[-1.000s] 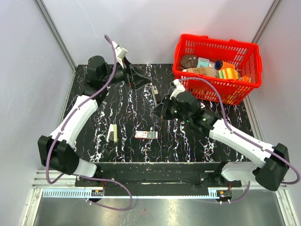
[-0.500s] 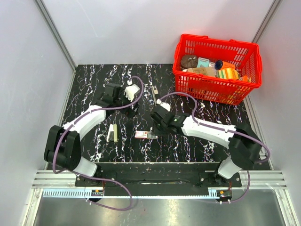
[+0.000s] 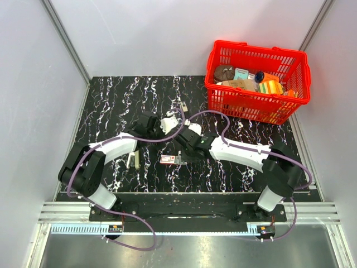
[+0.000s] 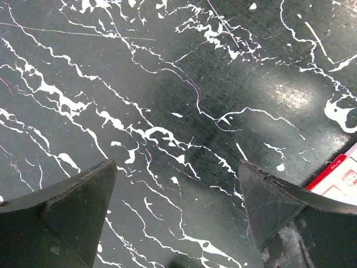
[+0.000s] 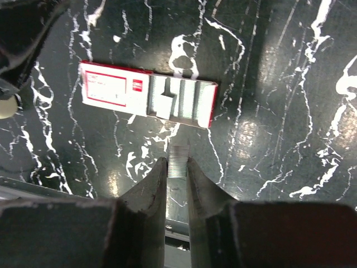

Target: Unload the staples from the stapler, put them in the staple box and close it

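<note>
My right gripper is shut on a short strip of staples and holds it just above the table, close to the open red and white staple box. In the top view the right gripper is just right of the box. My left gripper is open and empty over bare table, with a corner of the box at its right. In the top view it is just above the box. A small beige stapler lies left of the box, partly under the left arm.
A red basket with several items stands at the back right. A thin grey metal piece lies behind the two grippers. The two wrists are close together at the middle of the black marbled table.
The left arm has come forward from the back, just left of centre, to the middle of the table. The right gripper has come down and forward to the staple box.
</note>
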You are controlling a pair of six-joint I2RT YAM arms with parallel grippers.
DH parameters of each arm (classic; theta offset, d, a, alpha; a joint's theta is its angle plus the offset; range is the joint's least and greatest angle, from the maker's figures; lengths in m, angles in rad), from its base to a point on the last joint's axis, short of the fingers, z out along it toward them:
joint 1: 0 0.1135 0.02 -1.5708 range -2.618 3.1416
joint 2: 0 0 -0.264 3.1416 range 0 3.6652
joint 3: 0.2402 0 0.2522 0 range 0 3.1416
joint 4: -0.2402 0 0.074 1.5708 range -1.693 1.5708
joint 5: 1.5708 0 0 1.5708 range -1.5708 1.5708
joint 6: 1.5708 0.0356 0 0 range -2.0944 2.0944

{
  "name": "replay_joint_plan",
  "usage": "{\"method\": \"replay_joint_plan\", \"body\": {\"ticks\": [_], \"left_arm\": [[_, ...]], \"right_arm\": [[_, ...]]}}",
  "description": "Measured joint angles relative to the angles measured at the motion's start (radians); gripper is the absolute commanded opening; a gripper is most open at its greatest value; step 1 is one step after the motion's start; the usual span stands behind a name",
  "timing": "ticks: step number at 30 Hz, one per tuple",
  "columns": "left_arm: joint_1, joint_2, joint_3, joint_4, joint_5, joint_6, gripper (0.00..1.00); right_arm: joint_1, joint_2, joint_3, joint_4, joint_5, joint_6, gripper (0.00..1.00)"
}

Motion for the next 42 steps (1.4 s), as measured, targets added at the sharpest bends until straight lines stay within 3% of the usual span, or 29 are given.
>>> {"method": "replay_joint_plan", "body": {"ticks": [19,42], "left_arm": [[-0.187,0.079,-0.015,0.046,-0.209,0.038,0.86],[-0.22,-0.005,-0.045,-0.095,-0.198,-0.023,0.83]], "right_arm": [[0.0,-0.178,-0.141,-0.012,0.056,-0.027,0.0],[-0.001,-0.164,-0.144,-0.002,0.069,-0.061,0.0]]}}
